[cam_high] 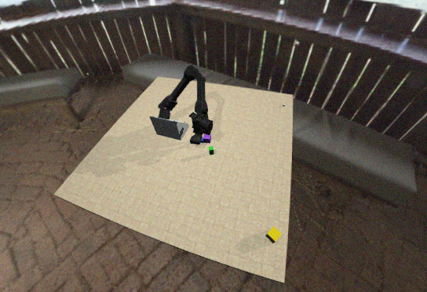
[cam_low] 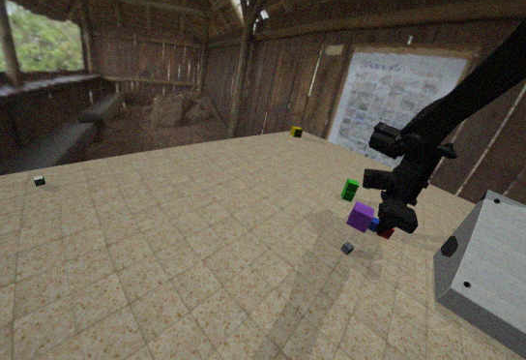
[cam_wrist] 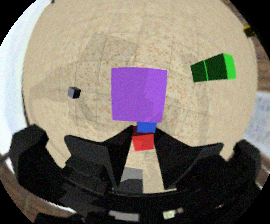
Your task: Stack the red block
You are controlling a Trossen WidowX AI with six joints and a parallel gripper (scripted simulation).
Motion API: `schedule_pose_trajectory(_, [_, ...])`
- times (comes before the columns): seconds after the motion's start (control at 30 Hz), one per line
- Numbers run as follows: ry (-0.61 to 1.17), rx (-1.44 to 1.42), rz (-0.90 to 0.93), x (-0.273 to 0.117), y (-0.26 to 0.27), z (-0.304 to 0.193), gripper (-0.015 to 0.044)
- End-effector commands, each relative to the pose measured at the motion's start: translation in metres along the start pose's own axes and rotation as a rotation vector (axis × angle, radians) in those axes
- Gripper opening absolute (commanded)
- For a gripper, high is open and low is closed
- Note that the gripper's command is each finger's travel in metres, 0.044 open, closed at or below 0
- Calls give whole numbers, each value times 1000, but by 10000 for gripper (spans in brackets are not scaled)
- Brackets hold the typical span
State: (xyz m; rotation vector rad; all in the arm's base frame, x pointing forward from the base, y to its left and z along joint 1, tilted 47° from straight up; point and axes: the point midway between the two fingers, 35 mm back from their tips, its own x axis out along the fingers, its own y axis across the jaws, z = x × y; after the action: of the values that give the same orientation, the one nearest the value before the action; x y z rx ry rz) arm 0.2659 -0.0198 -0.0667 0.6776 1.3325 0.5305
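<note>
The gripper (cam_wrist: 143, 156) is down at the tiled floor with a small block (cam_wrist: 143, 143) between its fingertips. Just ahead of that lies another small block (cam_wrist: 146, 127), then a larger cube (cam_wrist: 139, 94). A two-block tower (cam_wrist: 212, 68) stands ahead to the right, a tiny cube (cam_wrist: 73, 92) ahead to the left.

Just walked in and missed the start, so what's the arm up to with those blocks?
The gripper is down at the table, its fingers closing around the red block, which sits beside a small blue block and a larger purple block. Whether the grip is firm yet is unclear. The green tower stands untouched a little way off.
</note>
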Motion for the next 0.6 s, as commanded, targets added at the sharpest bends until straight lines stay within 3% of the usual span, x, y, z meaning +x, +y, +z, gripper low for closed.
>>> schedule_pose_trajectory(0.0, [0,6,5,0,1,-1,116])
schedule_pose_trajectory(0.13, [0,6,5,0,1,-1,90])
schedule_pose_trajectory(0.27, [0,6,4,-8,0,0,0])
schedule_pose_trajectory(0.57, [0,6,3,-51,-1,0,0])
